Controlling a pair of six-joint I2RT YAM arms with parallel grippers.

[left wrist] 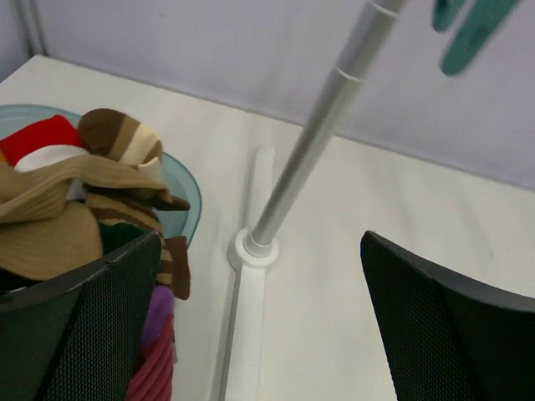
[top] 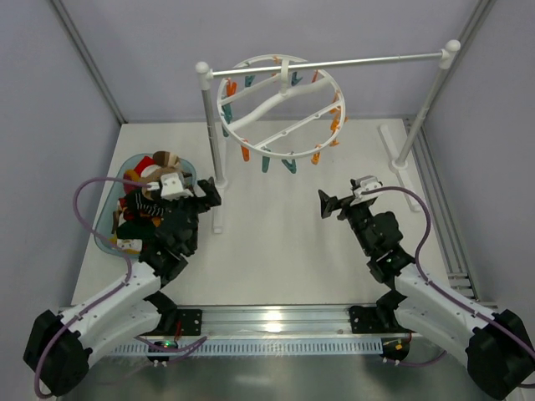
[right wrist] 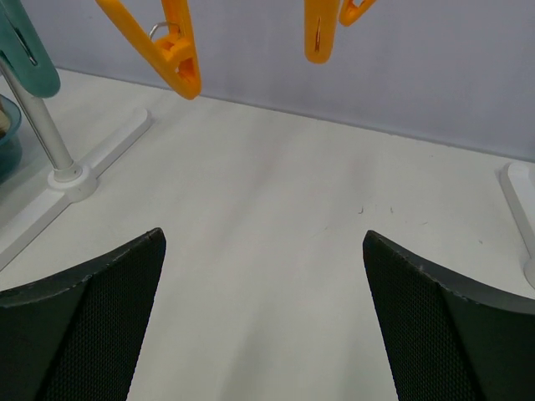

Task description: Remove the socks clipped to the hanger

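Hanger stripped, socks heaped in the bin

On the table (top: 276,251), the rack (top: 368,60) carries the hanger (top: 280,109) at the far centre. Its clips (top: 288,164) look bare. The socks (left wrist: 117,138) lie piled in the teal bin (top: 109,213) at the left. The left gripper (top: 207,192) is spread wide at the bin's right edge, pinching nothing. The right gripper (top: 330,203) gapes empty at the right, below the ring. The task looks finished. The next move should be to check the ring's far rim, then draw both arms clear.
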